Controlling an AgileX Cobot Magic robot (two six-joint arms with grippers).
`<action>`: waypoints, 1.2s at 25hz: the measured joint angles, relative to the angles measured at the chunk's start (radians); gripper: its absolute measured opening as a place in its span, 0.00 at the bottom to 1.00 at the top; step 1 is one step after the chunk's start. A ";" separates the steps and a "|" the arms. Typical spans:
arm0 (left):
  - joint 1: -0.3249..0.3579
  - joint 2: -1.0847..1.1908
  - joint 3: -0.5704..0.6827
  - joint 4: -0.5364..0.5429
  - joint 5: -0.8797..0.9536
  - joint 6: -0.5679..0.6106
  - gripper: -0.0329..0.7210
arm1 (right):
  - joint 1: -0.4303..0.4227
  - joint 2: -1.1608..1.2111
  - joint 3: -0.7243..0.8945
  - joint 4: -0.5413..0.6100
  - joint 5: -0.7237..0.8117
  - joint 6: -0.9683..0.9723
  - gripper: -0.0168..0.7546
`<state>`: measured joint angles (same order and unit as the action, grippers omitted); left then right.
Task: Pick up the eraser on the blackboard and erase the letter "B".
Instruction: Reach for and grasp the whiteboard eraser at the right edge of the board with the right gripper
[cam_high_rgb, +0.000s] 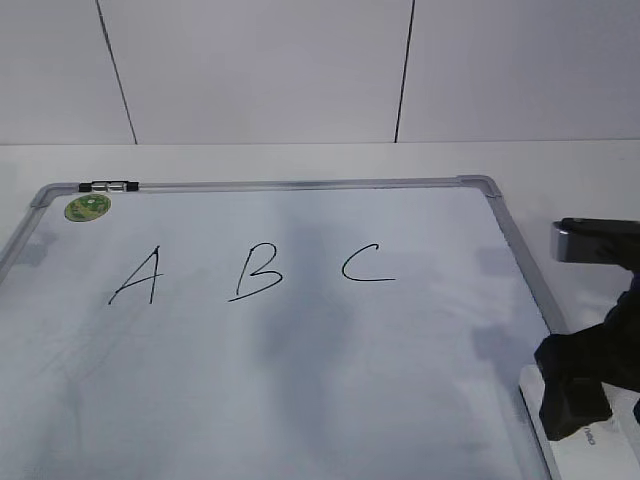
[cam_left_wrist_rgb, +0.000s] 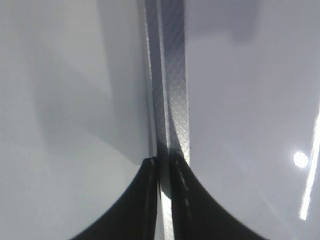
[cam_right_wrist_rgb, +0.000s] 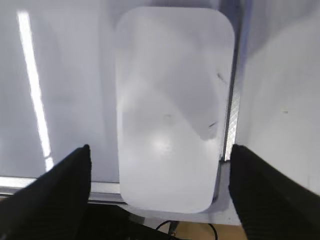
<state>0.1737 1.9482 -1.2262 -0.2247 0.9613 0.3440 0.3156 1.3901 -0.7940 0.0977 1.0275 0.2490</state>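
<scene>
Eraser (cam_right_wrist_rgb: 172, 107) lies at the blackboard's (cam_high_rgb: 300, 360) near-right corner, over its frame. Right gripper (cam_right_wrist_rgb: 160, 185) hovers above, fingers spread wide either side, not touching. Descend centred, close squarely. Left gripper (cam_left_wrist_rgb: 165, 165): fingers nearly together astride the frame.

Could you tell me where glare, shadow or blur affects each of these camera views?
Exterior view: a soft grey shadow smears down the blackboard below the letter "B"; the right gripper is dark at the frame's edge. Left wrist view: a bright glare spot at right; the left gripper is blurred. Right wrist view: a glare streak at left; shadow crosses the eraser.
</scene>
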 joint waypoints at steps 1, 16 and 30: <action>0.000 0.000 0.000 0.000 0.000 0.000 0.09 | 0.004 0.009 0.000 -0.005 -0.006 0.005 0.86; 0.000 0.000 -0.002 0.000 0.004 0.000 0.09 | 0.004 0.096 -0.002 -0.036 -0.076 0.051 0.85; 0.000 0.000 -0.002 0.000 0.006 0.000 0.09 | 0.004 0.170 -0.003 -0.036 -0.084 0.051 0.81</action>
<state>0.1737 1.9482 -1.2278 -0.2247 0.9671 0.3440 0.3198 1.5598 -0.7966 0.0616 0.9438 0.2999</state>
